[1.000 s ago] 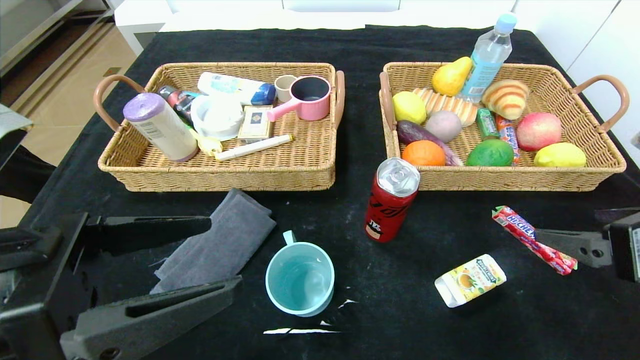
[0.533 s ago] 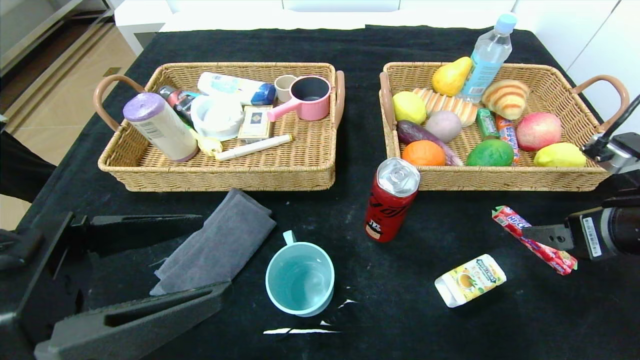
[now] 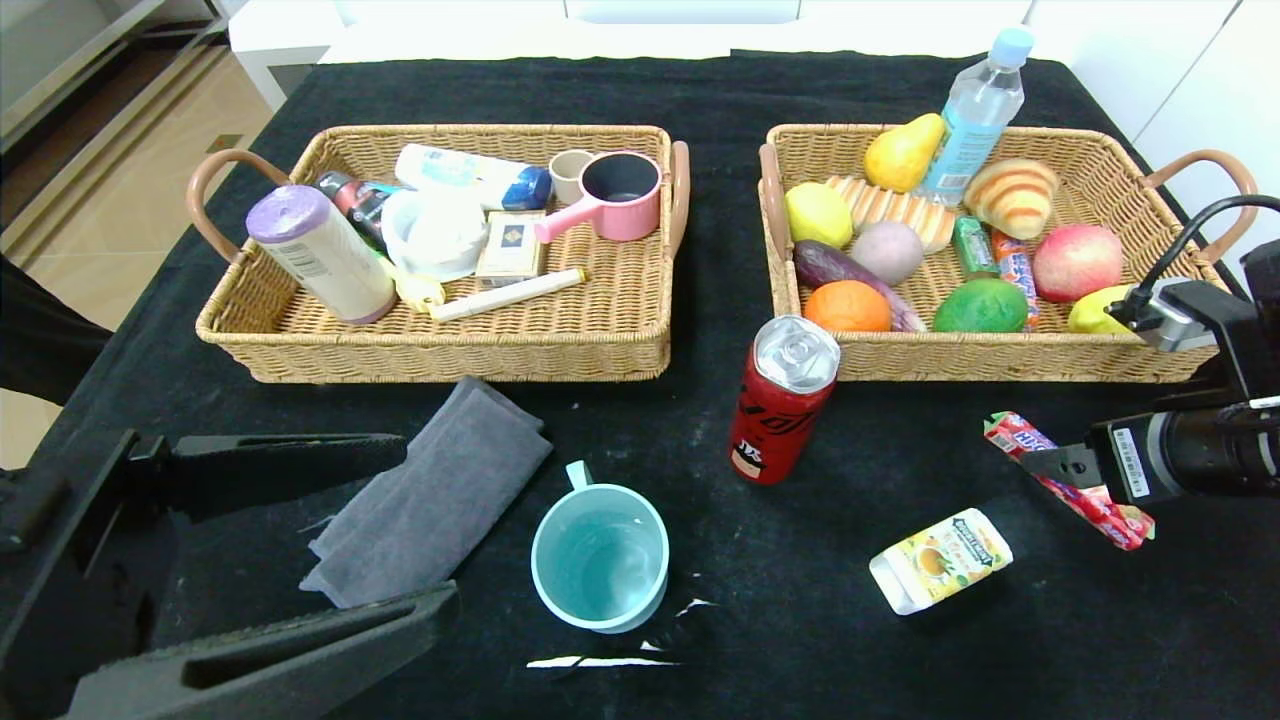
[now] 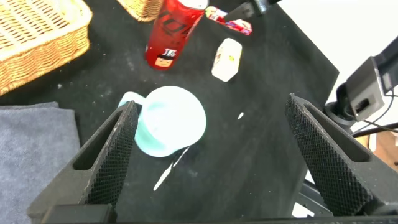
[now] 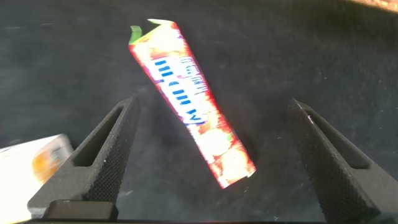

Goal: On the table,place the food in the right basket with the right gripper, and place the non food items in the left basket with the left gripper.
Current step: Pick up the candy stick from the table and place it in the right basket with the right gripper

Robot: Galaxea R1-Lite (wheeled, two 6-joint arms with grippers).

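Right tool [image 5: 211, 155] hangs over the candy stick [image 5: 191, 102], jaws spread wide either side of it, nothing gripped. In the head view it sits at about 4 o'clock on the counter [image 3: 880, 620], with the candy [image 3: 1066, 480] running under its tip, well below the right basket [image 3: 1000, 355].

Progress, judged from what lies where:
- Right basket already holds fruit, bread, a bottle and small packs. Looks mostly filled.
- Left basket [image 3: 450, 350] holds a tube can, bottles, a pink cup, a box and a pen.
- Left on the counter, food: candy, soda can [image 3: 782, 400] just in front of the right basket at 6 o'clock from its left corner, gum box [image 3: 940, 560] at roughly 5 o'clock.
- Left on the counter, non-food: grey cloth [image 3: 435, 490] below the left basket, teal mug [image 3: 600, 555] near centre, at 6 o'clock.
- So five items to go, three right, two left.

Left tool [image 3: 270, 560] is at 8 o'clock, low and near the camera, jaws wide apart, empty. The left wrist view shows the mug [image 4: 169, 121] and cloth [image 4: 37, 155] ahead of it. It looks idle; the right arm looks set for the candy pick.
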